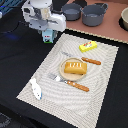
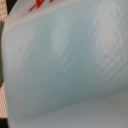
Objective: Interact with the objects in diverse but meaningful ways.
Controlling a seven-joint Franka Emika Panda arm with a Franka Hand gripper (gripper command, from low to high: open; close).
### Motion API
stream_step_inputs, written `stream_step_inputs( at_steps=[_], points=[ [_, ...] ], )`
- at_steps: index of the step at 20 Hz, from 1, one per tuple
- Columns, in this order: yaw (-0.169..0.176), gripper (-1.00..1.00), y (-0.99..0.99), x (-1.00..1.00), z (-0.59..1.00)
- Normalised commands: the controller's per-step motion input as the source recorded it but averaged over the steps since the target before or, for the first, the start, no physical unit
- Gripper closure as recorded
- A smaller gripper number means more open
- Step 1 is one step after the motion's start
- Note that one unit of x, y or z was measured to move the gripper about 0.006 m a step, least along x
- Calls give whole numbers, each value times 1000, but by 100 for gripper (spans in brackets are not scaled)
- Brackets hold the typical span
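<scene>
My gripper (image 1: pixel 47 33) is at the far left corner of the striped placemat (image 1: pixel 60 95), open at the pale blue-and-white carton (image 1: pixel 48 36). The carton stands just under the white hand. In the wrist view the carton (image 2: pixel 65 65) fills the picture, with red print at one edge, and it hides the fingers. The orange bread loaf (image 1: pixel 75 67) with pale slashes lies on the tan round plate (image 1: pixel 64 70) in the middle of the mat. The yellow red-marked packet (image 1: pixel 88 46) lies beyond the plate. The white oblong piece (image 1: pixel 36 88) lies near the mat's left edge.
An orange-handled knife (image 1: pixel 91 61) lies at the exterior view's right of the plate, and an orange-handled fork (image 1: pixel 71 83) in front of it. Two grey pots (image 1: pixel 71 11) (image 1: pixel 94 14) stand at the back. A pale bowl (image 1: pixel 125 19) is at the far right edge.
</scene>
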Motion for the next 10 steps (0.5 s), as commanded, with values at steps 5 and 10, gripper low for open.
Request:
stream_step_inputs(
  at_steps=[5, 10],
  points=[
    [-38, 100, 94, 0, -67],
    [-27, 100, 93, -7, 329]
  ],
)
